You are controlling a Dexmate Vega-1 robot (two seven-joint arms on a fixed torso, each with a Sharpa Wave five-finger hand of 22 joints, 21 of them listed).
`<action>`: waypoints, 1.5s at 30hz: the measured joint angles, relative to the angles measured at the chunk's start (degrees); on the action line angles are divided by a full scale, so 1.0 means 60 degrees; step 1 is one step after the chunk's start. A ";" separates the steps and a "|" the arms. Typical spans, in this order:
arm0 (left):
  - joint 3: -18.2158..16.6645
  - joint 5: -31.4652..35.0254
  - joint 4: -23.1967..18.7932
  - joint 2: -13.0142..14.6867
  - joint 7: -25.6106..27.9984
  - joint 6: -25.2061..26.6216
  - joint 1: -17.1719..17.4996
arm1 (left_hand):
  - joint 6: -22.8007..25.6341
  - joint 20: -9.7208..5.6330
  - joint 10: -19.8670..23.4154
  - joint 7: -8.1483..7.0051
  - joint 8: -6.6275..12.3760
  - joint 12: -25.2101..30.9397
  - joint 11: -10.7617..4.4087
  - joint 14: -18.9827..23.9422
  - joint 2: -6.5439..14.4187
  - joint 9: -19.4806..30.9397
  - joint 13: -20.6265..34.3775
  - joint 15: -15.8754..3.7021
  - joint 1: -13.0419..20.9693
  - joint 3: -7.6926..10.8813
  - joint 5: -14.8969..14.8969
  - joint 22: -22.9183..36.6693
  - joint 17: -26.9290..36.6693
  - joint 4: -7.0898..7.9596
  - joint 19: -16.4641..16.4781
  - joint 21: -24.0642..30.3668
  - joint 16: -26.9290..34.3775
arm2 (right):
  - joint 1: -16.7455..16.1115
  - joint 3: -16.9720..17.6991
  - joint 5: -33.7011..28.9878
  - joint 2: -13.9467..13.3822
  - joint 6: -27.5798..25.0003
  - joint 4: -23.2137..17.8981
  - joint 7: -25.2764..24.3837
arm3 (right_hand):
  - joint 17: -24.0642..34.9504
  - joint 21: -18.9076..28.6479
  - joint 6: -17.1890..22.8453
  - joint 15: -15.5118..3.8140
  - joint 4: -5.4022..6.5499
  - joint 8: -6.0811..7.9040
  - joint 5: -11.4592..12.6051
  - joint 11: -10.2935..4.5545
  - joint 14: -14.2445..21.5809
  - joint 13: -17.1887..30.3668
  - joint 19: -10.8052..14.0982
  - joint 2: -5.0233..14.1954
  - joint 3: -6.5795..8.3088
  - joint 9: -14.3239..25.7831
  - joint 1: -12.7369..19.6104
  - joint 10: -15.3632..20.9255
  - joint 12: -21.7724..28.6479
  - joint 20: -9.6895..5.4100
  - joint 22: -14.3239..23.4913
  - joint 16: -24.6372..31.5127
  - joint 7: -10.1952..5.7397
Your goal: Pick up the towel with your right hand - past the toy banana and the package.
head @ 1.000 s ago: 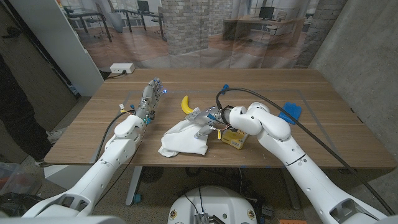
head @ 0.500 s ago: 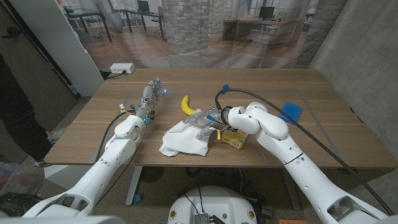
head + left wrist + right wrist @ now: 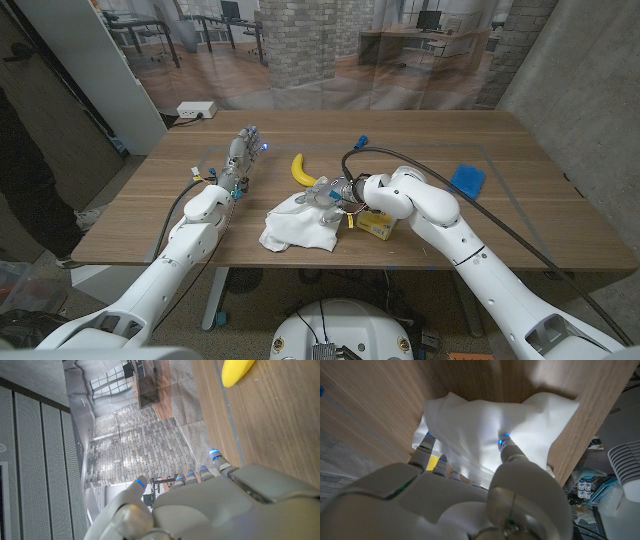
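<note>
Head view, frame centre: the white towel (image 3: 297, 226) lies crumpled on the wooden counter (image 3: 520, 215), close to the counter's lower edge. The right robot hand (image 3: 325, 193) sits on the towel's upper right part; in the right wrist view its fingers (image 3: 506, 448) press into the cloth (image 3: 490, 425), which bunches between thumb and fingers, but the robot hand is still open, about to close on the towel, most of which lies on the counter. Above the towel, near frame centre, lies the yellow toy banana (image 3: 299, 168), just apart from the cloth. To the right of the towel, partly under the right forearm, is the yellow package (image 3: 375, 224). At right of the frame rests a blue object (image 3: 467, 179). The left robot hand (image 3: 243, 153) stands left of centre, released, fingers extended and holding nothing; the left wrist view shows the banana tip (image 3: 237, 371) beyond its fingertips (image 3: 214, 454).
</note>
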 measured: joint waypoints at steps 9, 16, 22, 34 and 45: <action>-0.0006 -0.0010 0.0038 -0.0012 -0.0022 -0.0039 0.0000 | 0.0000 0.0000 0.0000 0.0000 0.0000 0.0000 0.0000 0.0000 0.0000 0.0000 0.0000 0.0000 0.0000 0.0000 0.0000 -0.0001 0.0000 0.0000 0.0000 0.0000 0.0000 | -0.0311 0.0022 -0.0663 -0.0156 0.0179 -0.0116 -0.1159 | 0.1087 0.1259 0.3877 -0.0797 0.0142 0.1521 -0.0043 -0.0822 0.4812 0.0389 0.4034 0.0338 -0.0651 0.0222 0.3606 0.3605 0.1491 -0.2178 0.0250 0.1850 -0.0053; -0.0010 -0.0014 0.0048 -0.0022 -0.0041 -0.0064 0.0001 | 0.0000 -0.0001 0.0000 0.0000 0.0000 0.0000 -0.0001 0.0000 0.0000 0.0000 0.0000 0.0000 0.0000 0.0000 0.0000 -0.0001 0.0000 0.0000 0.0000 0.0000 0.0000 | -0.0482 0.0197 -0.0707 -0.0269 0.0489 -0.0073 -0.2417 | 0.3595 0.3287 0.8157 -0.1018 0.0131 0.2829 -0.0189 -0.0516 0.7629 0.1457 0.5095 0.0374 -0.1635 0.0347 0.6075 0.6300 0.3674 -0.3005 0.1010 0.3991 0.1110; -0.0019 -0.0017 0.0048 -0.0023 -0.0047 -0.0067 0.0000 | 0.0000 -0.0001 0.0000 0.0001 0.0000 0.0000 -0.0001 0.0000 0.0000 0.0000 0.0000 0.0000 0.0000 0.0000 0.0000 -0.0001 0.0000 0.0000 0.0000 -0.0039 0.0000 | -0.0566 0.0359 -0.0296 -0.0314 0.0837 0.0077 -0.3289 | 0.4519 0.4926 1.0281 -0.0430 0.0326 0.3180 -0.0296 -0.0002 0.8229 0.2108 0.5317 0.0540 -0.1922 0.0326 0.6603 0.7913 0.5105 -0.3087 0.1706 0.4396 0.2254; -0.0025 -0.0020 0.0004 -0.0005 -0.0049 -0.0071 0.0021 | 0.0000 -0.0001 0.0000 0.0001 0.0000 0.0000 -0.0001 0.0000 0.0000 0.0000 0.0000 0.0000 0.0000 0.0000 0.0000 -0.0002 0.0000 0.0000 0.0000 -0.0074 0.0000 | -0.0577 0.0633 0.0765 -0.0298 0.1232 0.0401 -0.3753 | 0.4614 0.5397 1.0448 -0.0381 0.0314 0.3184 -0.0304 0.0044 0.8373 0.2108 0.5351 0.0454 -0.1934 0.0307 0.6690 0.8026 0.5233 -0.3053 0.1821 0.4113 0.2395; -0.0024 -0.0033 -0.0067 0.0022 -0.0048 -0.0071 0.0054 | 0.0000 -0.0001 0.0001 0.0001 0.0000 0.0000 -0.0001 0.0000 0.0000 0.0000 0.0000 0.0000 0.0000 0.0000 0.0000 -0.0003 0.0000 0.0000 0.0000 -0.0074 0.0000 | -0.0663 0.1044 0.1625 -0.0181 0.1448 0.0695 -0.4129 | 0.4613 0.5647 1.0617 -0.0381 0.0313 0.3052 -0.0335 0.0060 0.8374 0.2036 0.5346 0.0478 -0.1935 0.0299 0.6740 0.8037 0.5287 -0.3056 0.1863 0.3869 0.2461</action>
